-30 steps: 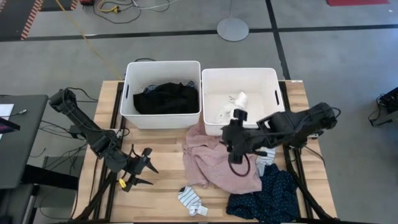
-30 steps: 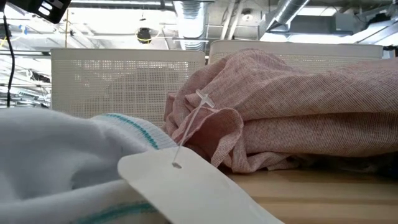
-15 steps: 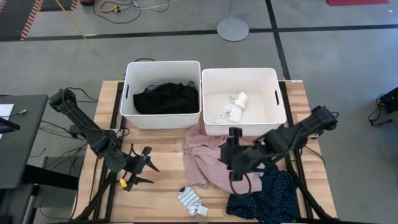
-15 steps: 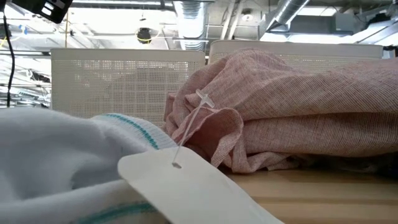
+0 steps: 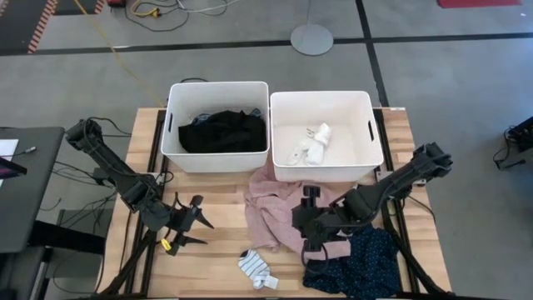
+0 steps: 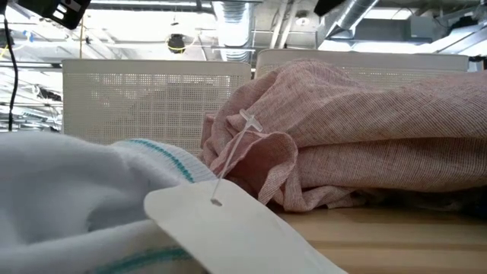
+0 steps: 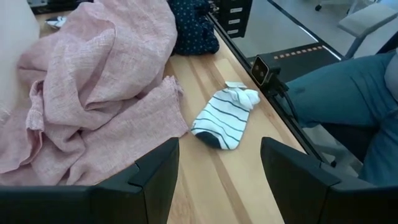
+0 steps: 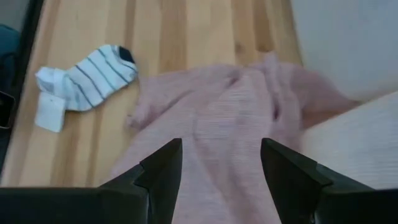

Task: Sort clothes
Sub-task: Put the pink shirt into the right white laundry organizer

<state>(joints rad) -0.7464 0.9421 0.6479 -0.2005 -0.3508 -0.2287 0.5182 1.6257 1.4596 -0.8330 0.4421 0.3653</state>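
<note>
Pink top (image 5: 279, 212), a crumpled loose-weave heap on the surface (image 5: 216, 212) before the bins, lies under your right tool (image 5: 310, 236), fingers spread: pinch a thick raised fold, then the small ribbed striped sock (image 5: 257, 268); left tool (image 5: 190, 223) waits open

Two dark jointed arms; black blunt-fingered left hand (image 5: 190, 223), right hand (image 5: 310, 236).

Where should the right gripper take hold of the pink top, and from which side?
Judging by its pose, the right gripper, open above the pink top, should pinch a raised fold near the middle, from above at a slant; the flat edges hug the table.
</note>
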